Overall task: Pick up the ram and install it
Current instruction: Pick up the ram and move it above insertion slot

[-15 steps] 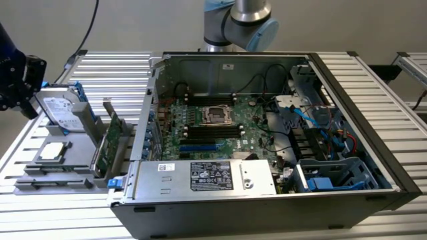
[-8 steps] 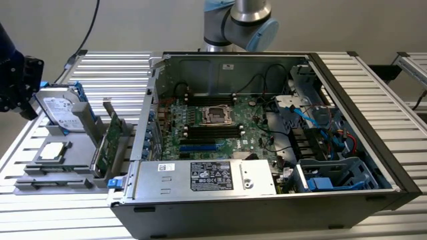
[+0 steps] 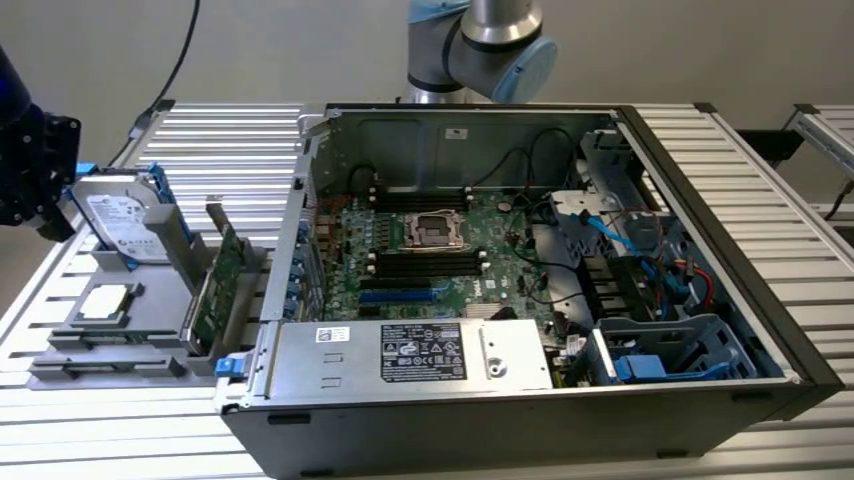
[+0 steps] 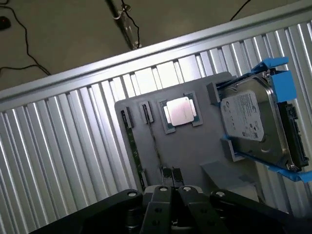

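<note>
The ram (image 4: pixel 132 142) is a thin green stick standing on edge in a slot of the grey holder tray (image 4: pixel 195 146), beside the CPU chip (image 4: pixel 180 112). My gripper (image 4: pixel 170 173) hovers above the tray, a short way from the ram, shut and holding nothing. In the exterior view the gripper (image 3: pixel 47 215) hangs at the far left, above the tray's (image 3: pixel 147 335) outer side. The open computer case (image 3: pixel 534 300) lies in the middle, with its motherboard (image 3: pixel 414 260) and dark memory slots (image 3: pixel 424 265) exposed.
A silver hard drive (image 3: pixel 118 215) in a blue bracket (image 4: pixel 275 68) stands on the tray. A wider green expansion card (image 3: pixel 220 290) stands upright between tray and case. The power supply (image 3: pixel 414 355), a blue drive cage (image 3: pixel 681 350) and cables fill the case. The table is ribbed aluminium (image 4: pixel 58 156).
</note>
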`<state>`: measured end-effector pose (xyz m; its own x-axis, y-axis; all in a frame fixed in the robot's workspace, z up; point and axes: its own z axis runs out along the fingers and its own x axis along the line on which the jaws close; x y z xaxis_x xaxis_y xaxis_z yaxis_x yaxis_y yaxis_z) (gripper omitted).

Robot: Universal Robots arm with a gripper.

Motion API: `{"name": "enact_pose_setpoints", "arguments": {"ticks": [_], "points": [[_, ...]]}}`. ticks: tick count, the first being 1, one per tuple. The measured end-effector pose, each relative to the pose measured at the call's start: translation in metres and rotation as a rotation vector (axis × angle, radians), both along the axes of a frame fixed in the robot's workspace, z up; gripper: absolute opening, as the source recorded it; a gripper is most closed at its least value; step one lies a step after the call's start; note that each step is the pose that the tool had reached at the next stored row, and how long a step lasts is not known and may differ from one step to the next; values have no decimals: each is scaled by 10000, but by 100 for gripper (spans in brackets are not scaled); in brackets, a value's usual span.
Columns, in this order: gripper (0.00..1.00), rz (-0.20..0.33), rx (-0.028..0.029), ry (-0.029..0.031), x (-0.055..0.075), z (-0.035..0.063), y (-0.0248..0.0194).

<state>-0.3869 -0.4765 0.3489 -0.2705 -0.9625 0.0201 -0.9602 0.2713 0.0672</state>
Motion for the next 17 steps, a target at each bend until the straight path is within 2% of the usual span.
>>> {"name": "enact_pose_setpoints", "arguments": {"ticks": [3, 4, 5, 6, 13, 15, 16, 17], "points": [[12, 550, -2, 14, 0, -2, 0], [16, 730, -2, 18, 0, -3, 0], [16, 910, -3, 23, 0, -4, 0], [23, 1088, -7, 25, 0, -4, 0], [23, 2365, -62, 27, -1, -5, 0], [25, 2555, -77, 31, -7, -3, 0], [31, 2562, -77, 31, -8, -3, 0], [31, 2567, -75, 28, -11, -6, -1]]}}
